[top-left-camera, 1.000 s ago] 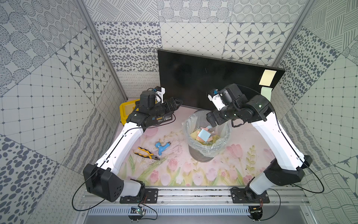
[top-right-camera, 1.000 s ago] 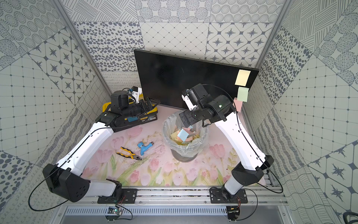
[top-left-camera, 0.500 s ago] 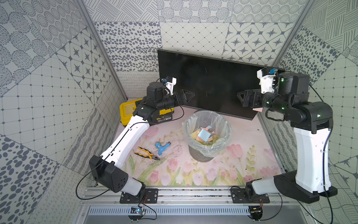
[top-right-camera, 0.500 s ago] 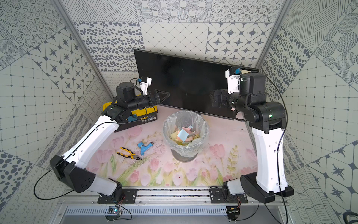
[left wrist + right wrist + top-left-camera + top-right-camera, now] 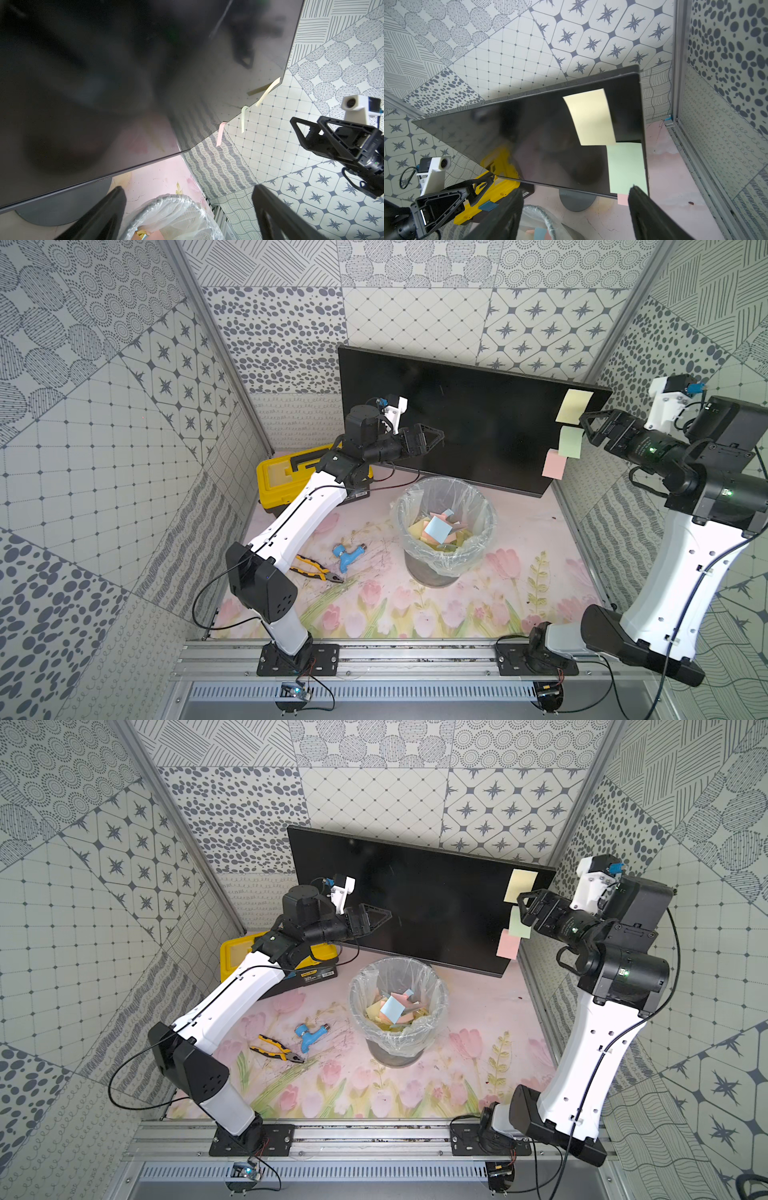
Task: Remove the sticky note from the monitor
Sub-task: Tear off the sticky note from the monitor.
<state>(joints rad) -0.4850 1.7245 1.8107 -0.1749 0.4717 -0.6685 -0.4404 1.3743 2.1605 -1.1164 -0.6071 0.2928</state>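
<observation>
Top views show monitor (image 5: pixel 478 427), floral mat (image 5: pixel 519 572), patterned walls (image 5: pixel 415 315).

From my seat the monitor (image 5: pixel 457 418) stands upright at the back, its dark glossy face angled a bit off square. Three notes run down its right edge: yellow sticky note (image 5: pixel 574 406) on top, green sticky note (image 5: pixel 570 441) below it, pink sticky note (image 5: pixel 555 464) lowest, with the loose ends curling off the glass.
</observation>
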